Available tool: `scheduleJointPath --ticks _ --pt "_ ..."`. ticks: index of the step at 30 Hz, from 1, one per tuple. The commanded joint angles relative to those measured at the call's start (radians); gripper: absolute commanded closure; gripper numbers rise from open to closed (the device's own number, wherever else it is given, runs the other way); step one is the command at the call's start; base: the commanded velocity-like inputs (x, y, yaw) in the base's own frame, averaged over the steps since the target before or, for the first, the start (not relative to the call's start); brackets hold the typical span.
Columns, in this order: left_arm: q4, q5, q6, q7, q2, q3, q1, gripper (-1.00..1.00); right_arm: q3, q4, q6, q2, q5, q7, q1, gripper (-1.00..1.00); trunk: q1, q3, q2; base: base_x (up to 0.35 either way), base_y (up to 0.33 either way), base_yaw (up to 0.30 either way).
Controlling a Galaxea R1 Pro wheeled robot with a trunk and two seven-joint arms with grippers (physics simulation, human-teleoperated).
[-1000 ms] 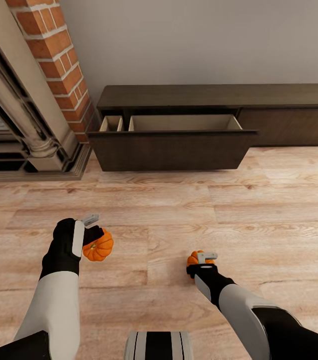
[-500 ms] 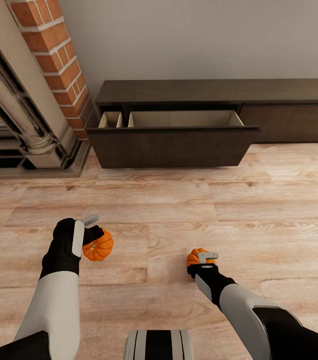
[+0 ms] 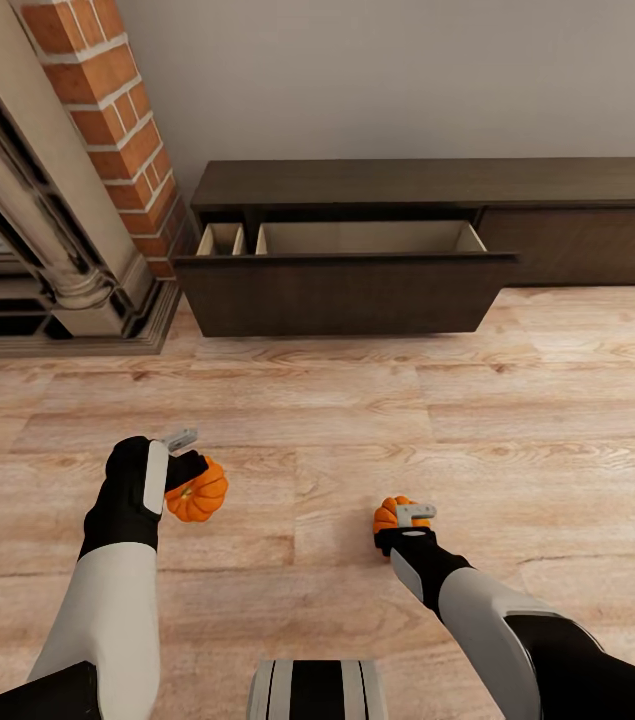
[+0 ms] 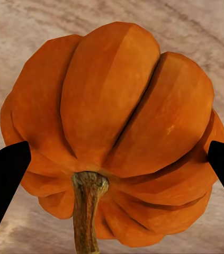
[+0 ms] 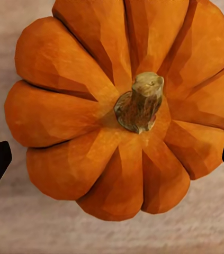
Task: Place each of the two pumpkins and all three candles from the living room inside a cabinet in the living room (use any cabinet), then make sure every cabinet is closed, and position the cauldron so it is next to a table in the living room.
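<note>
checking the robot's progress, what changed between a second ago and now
The whole view shifted slightly early on: the cabinet and its open drawer sit a bit higher in the picture, so the camera moved, not the things. Otherwise unchanged: the left gripper holds one pumpkin, the right gripper is open around the other pumpkin.

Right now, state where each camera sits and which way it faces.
Head view: high on the robot, looking forward and down at the open cabinet; both arms show, the left gripper holding a pumpkin, the right one open around the other.
Left wrist view: on the left arm, along dark fingers at the left pumpkin.
Right wrist view: on the right arm, looking down on the right pumpkin, stem toward the camera.
Shared: head view also shows both pumpkins.
</note>
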Motion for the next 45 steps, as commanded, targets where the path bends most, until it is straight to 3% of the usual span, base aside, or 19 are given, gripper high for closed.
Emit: scheduleJointPath --ticks 1,6,11,12,45 --pt "-0.001 0.003 0.003 0.003 -0.001 0.002 -0.001 1.00 -0.008 -0.002 0.007 0.001 0.010 -0.002 0.000 -1.00 0.000 -0.001 0.000 0.000 0.000 0.000" --pt "-0.001 0.004 0.003 0.003 -0.001 0.002 -0.001 1.00 -0.008 -0.002 0.007 0.001 0.010 -0.002 0.000 -1.00 0.002 -0.016 -0.001 0.000 0.000 0.000" --pt "0.000 0.005 0.003 0.003 -0.001 0.003 -0.001 1.00 -0.008 -0.003 0.007 0.001 0.010 -0.002 0.000 -1.00 0.002 -0.016 -0.001 0.000 0.000 0.000" --pt "0.000 0.005 0.003 0.003 -0.001 0.004 -0.001 1.00 -0.008 -0.002 0.007 0.001 0.010 -0.002 0.000 1.00 0.002 -0.016 -0.001 0.000 0.000 0.000" --pt "0.003 0.017 0.003 0.003 -0.001 0.005 0.001 1.00 -0.007 -0.001 0.007 0.002 0.010 -0.002 0.000 1.00 0.002 -0.016 -0.001 0.000 0.000 0.000"
